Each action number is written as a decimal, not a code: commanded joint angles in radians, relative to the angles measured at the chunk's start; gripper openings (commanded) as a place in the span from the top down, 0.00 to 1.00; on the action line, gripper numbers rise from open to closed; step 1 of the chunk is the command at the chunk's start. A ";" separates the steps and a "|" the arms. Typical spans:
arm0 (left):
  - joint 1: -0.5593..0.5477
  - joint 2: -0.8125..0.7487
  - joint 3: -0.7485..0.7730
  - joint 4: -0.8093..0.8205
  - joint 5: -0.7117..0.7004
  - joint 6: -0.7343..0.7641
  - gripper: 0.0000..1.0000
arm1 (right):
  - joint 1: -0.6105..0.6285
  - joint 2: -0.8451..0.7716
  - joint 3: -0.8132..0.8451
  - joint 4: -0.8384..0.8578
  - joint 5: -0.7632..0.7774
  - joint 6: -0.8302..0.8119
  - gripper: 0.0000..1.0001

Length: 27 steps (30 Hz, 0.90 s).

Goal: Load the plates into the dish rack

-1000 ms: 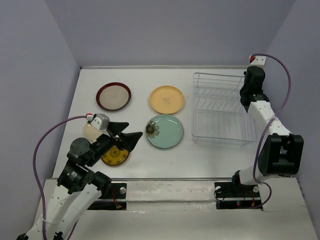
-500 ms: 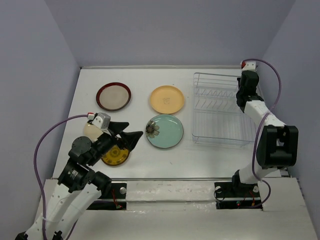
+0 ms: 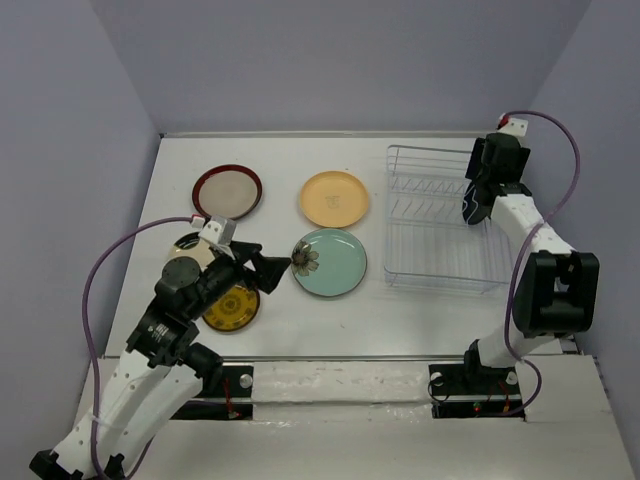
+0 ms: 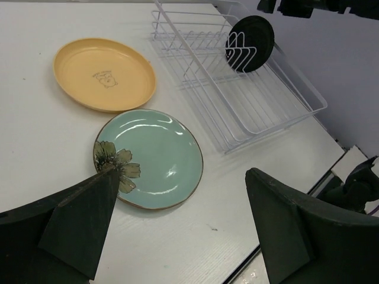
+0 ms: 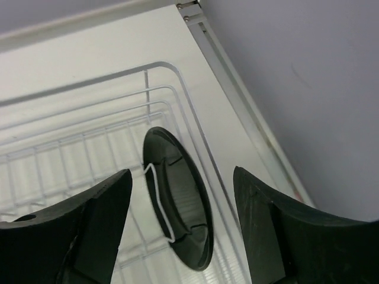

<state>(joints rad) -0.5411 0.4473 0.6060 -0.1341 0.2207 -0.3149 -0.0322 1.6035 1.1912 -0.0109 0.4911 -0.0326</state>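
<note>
A small black plate (image 5: pixel 177 201) stands on edge between the dividers at the far right of the white dish rack (image 3: pixel 437 283). My right gripper (image 5: pixel 183 171) hangs open just above it, one finger on each side, touching nothing. On the table lie the teal flower plate (image 3: pixel 335 265), the peach-orange plate (image 3: pixel 334 198), the red-rimmed beige plate (image 3: pixel 227 192) and the amber plate (image 3: pixel 231 307). My left gripper (image 4: pixel 180 171) is open and empty above the left edge of the teal plate (image 4: pixel 151 157).
A small dark-rimmed cream plate (image 3: pixel 186 245) lies beside the left arm, partly hidden by it. Most of the rack's slots (image 4: pixel 237 112) left of the black plate hold nothing. Purple walls close in the table on three sides.
My right gripper has opened from shut and the black plate now stands free in the rack. My left gripper has barely moved.
</note>
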 commanded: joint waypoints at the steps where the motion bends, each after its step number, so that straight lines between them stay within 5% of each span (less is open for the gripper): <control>1: 0.009 0.059 0.014 0.010 -0.037 0.007 0.01 | 0.005 -0.128 0.047 -0.073 -0.045 0.330 0.23; 9: 0.007 0.192 0.024 -0.019 -0.104 -0.038 0.01 | 0.135 -0.424 -0.213 0.066 -0.363 0.543 0.19; 18: 0.007 0.365 0.034 -0.056 -0.276 -0.125 0.01 | 0.386 -0.637 -0.464 0.156 -0.543 0.651 0.19; 27: 0.007 0.574 -0.107 0.257 -0.147 -0.309 0.05 | 0.491 -0.749 -0.605 0.192 -0.697 0.655 0.22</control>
<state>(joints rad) -0.5350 0.9356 0.5426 -0.0490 0.0380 -0.5369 0.4461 0.9230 0.6182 0.0895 -0.1062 0.6125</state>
